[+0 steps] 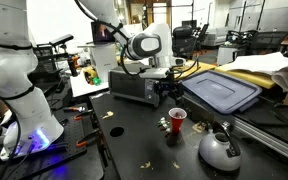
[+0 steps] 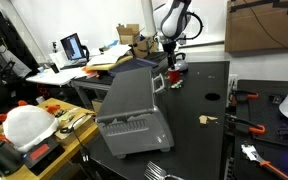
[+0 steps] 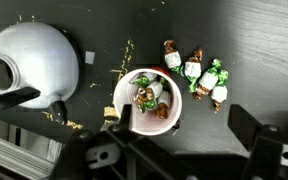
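The gripper [image 3: 179,128] hangs above the table [image 3: 259,40] with its fingers [image 3: 252,128] spread wide. Nothing is held between them.

**Nearest thing**
- The cup [image 3: 149,100] stands upright on the table, directly below the gripper.
- In the wrist view the cup lies towards one finger rather than midway between the two. Whether that finger touches the rim cannot be told.
- Wrapped candies [image 3: 152,92] in green and white lie inside the cup.
- In an exterior view the cup [image 1: 176,120] shows red, with the gripper [image 1: 170,95] just above it.

**Around the cup**
- More loose sweets [image 3: 196,72] lie in a cluster on the table just beside the cup, apart from its rim.
- A white kettle [image 3: 29,62] stands near the cup on the opposite side from that cluster. Its dark handle points towards the cup.
- Small crumbs [image 3: 124,58] are scattered on the table between the kettle and the cup.

**Wider scene**
- A blue lid [image 1: 224,90] lies flat behind the cup.
- A grey box [image 1: 129,85] stands on the table close to the arm.
- From the far side, the gripper [image 2: 170,60] shows above the cup [image 2: 172,73] at the back of the table.
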You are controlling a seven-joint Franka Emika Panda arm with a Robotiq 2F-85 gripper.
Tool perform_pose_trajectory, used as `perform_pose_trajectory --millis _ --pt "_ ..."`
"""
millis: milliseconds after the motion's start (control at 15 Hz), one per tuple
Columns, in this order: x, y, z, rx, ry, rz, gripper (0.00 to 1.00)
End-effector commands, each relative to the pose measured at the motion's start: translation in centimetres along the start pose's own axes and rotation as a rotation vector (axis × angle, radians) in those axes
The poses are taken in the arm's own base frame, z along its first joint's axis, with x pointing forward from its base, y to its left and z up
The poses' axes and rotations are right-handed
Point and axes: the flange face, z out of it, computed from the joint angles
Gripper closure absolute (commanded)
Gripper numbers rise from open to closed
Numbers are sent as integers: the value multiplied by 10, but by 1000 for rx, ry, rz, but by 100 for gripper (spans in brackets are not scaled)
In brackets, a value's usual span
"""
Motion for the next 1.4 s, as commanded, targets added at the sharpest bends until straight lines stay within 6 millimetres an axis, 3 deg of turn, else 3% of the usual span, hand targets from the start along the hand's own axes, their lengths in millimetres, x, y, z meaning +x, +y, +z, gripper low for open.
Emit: perform_pose_trajectory --millis 0,133,200,400,600,867,1200,1267,1333 --pt "-12 -22 -30 61 -13 53 0" --pt "-17 -33 -31 109 -36 90 0" --pt "-27 -55 -45 134 -51 112 0" --pt "-38 -82 -46 209 -88 208 0" --pt "-37 -94 -49 243 -78 269 0" --pt "-26 -79 -41 248 -61 297 0" --pt "-14 -60 -9 242 -74 322 0" --pt "-8 -31 23 235 -75 322 0" --pt "-4 -20 39 229 -72 322 0"
